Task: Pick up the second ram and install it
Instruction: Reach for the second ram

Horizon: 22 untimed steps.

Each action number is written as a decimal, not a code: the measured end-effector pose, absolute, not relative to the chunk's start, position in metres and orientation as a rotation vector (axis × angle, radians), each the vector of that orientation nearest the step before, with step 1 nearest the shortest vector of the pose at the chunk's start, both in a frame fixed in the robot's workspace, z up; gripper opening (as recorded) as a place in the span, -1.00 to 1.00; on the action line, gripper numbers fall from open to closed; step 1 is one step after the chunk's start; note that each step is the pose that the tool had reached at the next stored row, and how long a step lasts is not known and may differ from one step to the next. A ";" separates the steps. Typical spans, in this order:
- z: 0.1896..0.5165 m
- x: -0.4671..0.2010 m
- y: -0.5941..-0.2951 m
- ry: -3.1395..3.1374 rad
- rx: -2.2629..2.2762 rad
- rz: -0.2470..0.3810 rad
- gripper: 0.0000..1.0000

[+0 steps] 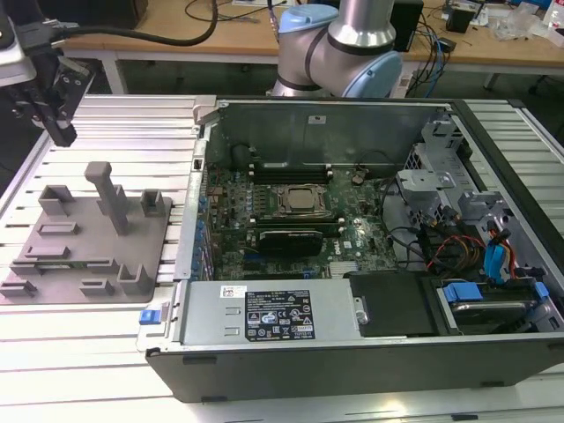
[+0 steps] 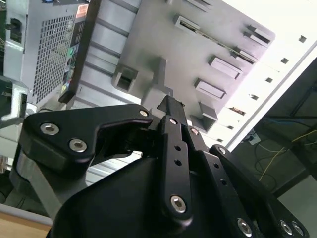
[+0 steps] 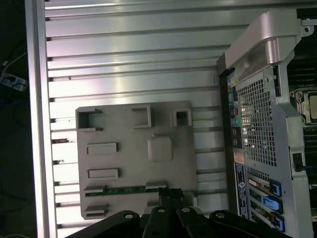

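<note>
— Where's the ram stick [image 3: 126, 189]?
— Lying in a slot of the grey tray [image 1: 157, 236], toward its near edge, left of the open computer [image 1: 352, 366].
— And the gripper [image 1: 63, 134]?
— Hanging high at the exterior view's left, closed on nothing, well apart from the stick.

I see the computer case [image 1: 352, 361] just beside the fixture tray [image 1: 88, 231], on the exterior view's right; the second ram [image 3: 124, 189] lies in that tray.
</note>
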<state>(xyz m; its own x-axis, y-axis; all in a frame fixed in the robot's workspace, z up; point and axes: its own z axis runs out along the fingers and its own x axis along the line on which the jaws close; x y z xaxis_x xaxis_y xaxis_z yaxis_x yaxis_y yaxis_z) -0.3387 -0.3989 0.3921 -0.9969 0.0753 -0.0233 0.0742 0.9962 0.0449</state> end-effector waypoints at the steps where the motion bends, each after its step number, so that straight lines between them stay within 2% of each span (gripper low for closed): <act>1: 0.392 -0.341 -0.399 3.114 0.116 0.069 -0.84; 11: 0.383 -0.373 -0.403 3.114 0.116 0.069 -0.84; 22: 0.358 -0.402 -0.412 3.113 0.116 0.069 -0.84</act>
